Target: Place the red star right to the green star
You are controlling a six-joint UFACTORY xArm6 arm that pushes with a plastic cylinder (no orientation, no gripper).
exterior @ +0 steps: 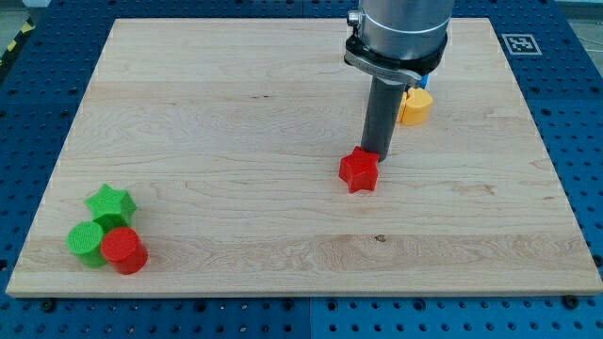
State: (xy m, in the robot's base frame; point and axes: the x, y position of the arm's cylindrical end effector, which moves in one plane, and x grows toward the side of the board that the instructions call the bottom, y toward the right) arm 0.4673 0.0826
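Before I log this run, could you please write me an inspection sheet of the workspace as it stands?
Surface: wooden board, flat, no damage seen.
Job's things: red star right of centre; green star far off at the view's lower left, so the placing is not yet done.
Clutter: green cylinder and red cylinder packed below the green star; yellow block with a sliver of something blue above it, behind the rod at the view's upper right.
Claw: none fitted; my tip sits at the red star's upper right edge, seemingly touching.
Cables: nothing seen.
Surroundings: blue perforated table; a marker tag beside the board's top right corner.
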